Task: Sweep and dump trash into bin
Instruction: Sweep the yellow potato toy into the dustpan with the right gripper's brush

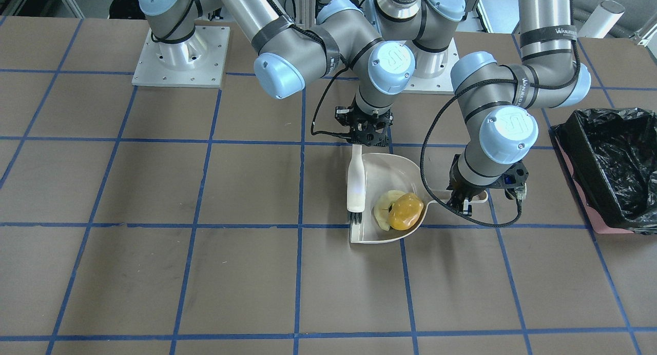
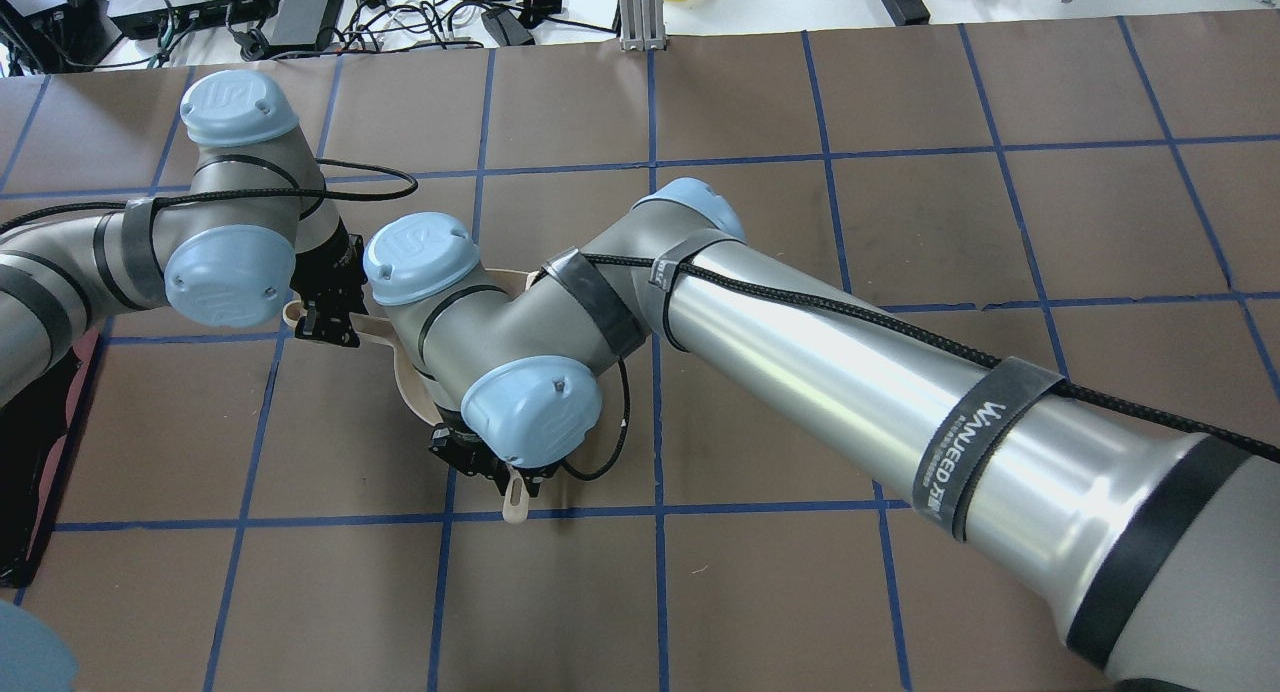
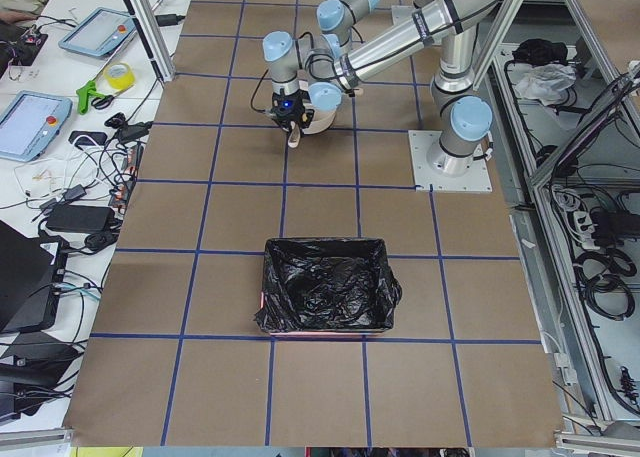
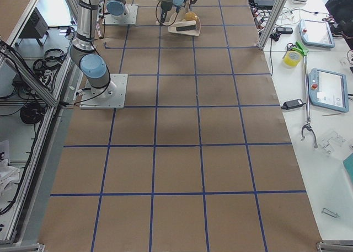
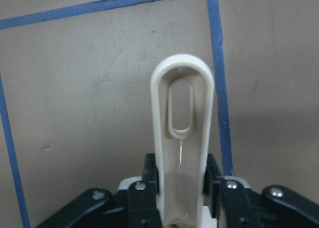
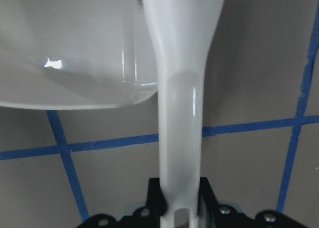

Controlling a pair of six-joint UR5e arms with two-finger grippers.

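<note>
The left gripper (image 1: pixel 464 200) is clamped on the handle of the dustpan (image 1: pixel 392 165), holding it up above the table. The trash sits inside it, orange-brown blob (image 1: pixel 405 211) touching the pale crescent (image 1: pixel 381 207) near the handle; the wedge I cannot make out. The right gripper (image 1: pixel 367 132) grips the brush (image 1: pixel 355 183), laid along the pan's open edge — likely as a gate — while the bin (image 1: pixel 585 155) waits well apart on the left arm's side
</note>
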